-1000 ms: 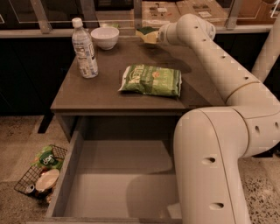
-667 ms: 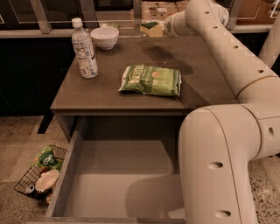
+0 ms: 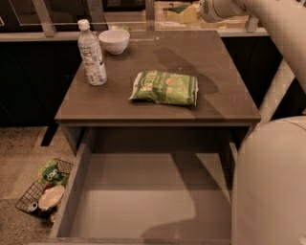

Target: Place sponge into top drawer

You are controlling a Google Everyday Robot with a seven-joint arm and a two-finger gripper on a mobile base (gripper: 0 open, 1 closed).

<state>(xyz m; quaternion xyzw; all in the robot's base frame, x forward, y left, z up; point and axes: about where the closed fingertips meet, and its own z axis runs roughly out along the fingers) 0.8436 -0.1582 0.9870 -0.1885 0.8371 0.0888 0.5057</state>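
The sponge (image 3: 188, 15), pale yellow with a dark green layer, is held high above the far right edge of the grey table (image 3: 201, 57). My gripper (image 3: 194, 11) is shut on it at the end of the white arm, at the top of the camera view. The top drawer (image 3: 72, 191) is pulled open below the table's front edge; its flat grey bottom holds nothing. The gripper is far behind and above the drawer.
On the table stand a clear water bottle (image 3: 92, 53) and a white bowl (image 3: 114, 41) at the far left, and a light-green snack bag (image 3: 165, 87) lies in the middle. A wire basket (image 3: 45, 191) with rubbish sits on the floor left. My white body (image 3: 272, 186) fills the lower right.
The gripper with the sponge has risen and moved away from the table top toward the upper edge of the view. The camera view of the table and drawer has stayed the same.
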